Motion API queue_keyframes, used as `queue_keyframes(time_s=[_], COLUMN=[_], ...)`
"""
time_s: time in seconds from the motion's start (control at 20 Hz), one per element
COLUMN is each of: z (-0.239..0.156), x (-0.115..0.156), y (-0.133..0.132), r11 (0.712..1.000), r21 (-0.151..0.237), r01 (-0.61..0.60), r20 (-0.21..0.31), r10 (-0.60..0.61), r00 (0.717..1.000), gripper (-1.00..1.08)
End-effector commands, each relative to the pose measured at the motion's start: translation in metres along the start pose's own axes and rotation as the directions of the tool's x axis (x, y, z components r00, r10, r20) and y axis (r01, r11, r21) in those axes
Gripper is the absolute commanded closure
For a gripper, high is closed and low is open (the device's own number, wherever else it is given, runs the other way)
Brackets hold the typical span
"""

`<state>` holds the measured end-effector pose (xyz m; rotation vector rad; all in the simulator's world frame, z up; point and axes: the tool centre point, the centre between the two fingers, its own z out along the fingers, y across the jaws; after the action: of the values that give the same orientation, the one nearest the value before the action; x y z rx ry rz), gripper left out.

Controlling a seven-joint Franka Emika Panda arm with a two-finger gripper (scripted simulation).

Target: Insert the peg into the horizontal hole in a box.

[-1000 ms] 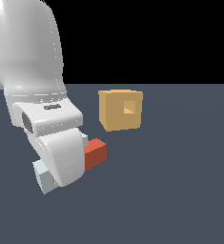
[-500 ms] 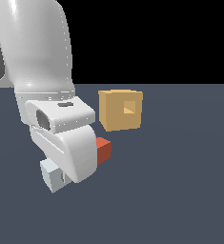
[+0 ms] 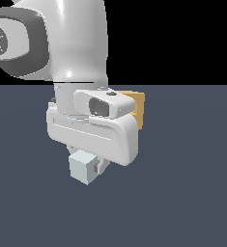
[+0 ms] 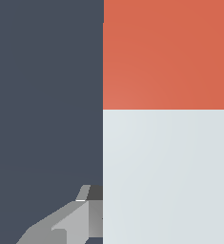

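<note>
The gripper (image 3: 88,161) is clenched on the peg (image 4: 166,143), its pale end showing below the hand, the box (image 3: 137,107) mostly hidden behind the arm.

Slate-grey floor (image 3: 192,193) under box (image 3: 138,108)

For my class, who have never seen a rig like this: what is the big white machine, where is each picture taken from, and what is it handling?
These are simulator renders. The white machine is a robot arm. One picture looks on from outside; there the arm hides most of a tan box behind it. The grey-white block under the arm is one end of the peg. The other picture comes from a camera on the wrist: the peg fills its right half, pale with a red-orange end, over a dark floor. The peg appears to be held between the gripper's fingers, though the grip itself is hidden.
</note>
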<state>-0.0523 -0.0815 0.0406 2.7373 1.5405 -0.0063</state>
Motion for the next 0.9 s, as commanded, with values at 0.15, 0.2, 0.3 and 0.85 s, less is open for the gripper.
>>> queue_keyframes(time_s=[0.15, 0.2, 0.3, 0.85], z=[-0.013, -0.015, -0.019, -0.040], x=[0.034, 0.041, 0.055, 0.136], y=[0.027, 0.031, 0.039, 0.065], r11=[0.988, 0.983, 0.971, 0.851], r21=[-0.004, -0.004, -0.004, -0.004], r01=[0.156, 0.184, 0.239, 0.525], r20=[-0.001, 0.000, 0.000, 0.000], r10=[-0.156, -0.184, -0.239, -0.525], r00=[0.988, 0.983, 0.971, 0.851], gripper=[1.08, 1.08, 1.08, 1.08])
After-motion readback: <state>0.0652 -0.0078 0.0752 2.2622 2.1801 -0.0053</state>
